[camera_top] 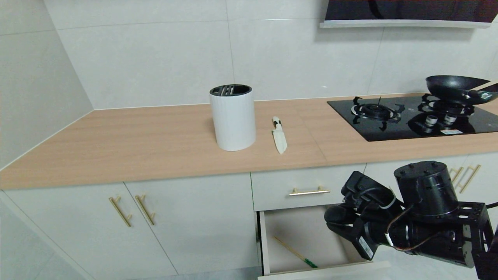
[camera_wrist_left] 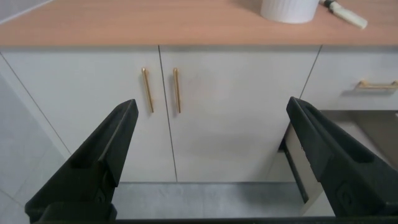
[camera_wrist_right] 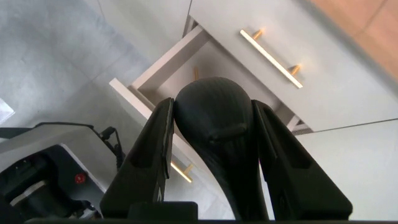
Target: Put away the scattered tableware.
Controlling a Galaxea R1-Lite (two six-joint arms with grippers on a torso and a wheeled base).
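My right gripper (camera_top: 341, 221) hangs over the right part of the open drawer (camera_top: 261, 241), shut on a black rounded utensil (camera_wrist_right: 214, 127) that looks like a spoon or ladle head. Its fingers (camera_wrist_right: 155, 149) press on both sides of it. A pair of wooden chopsticks (camera_top: 295, 252) with green tips lies on the drawer floor. On the wooden counter a white knife (camera_top: 279, 134) lies beside a white cylindrical holder (camera_top: 232, 116). My left gripper (camera_wrist_left: 211, 106) is open and empty, low in front of the cabinet doors (camera_wrist_left: 161, 118).
A closed drawer with a gold handle (camera_top: 309, 191) sits just above the open one. A black hob (camera_top: 412, 116) with a black pan (camera_top: 457, 89) takes the counter's right end. The counter to the left of the holder is bare wood.
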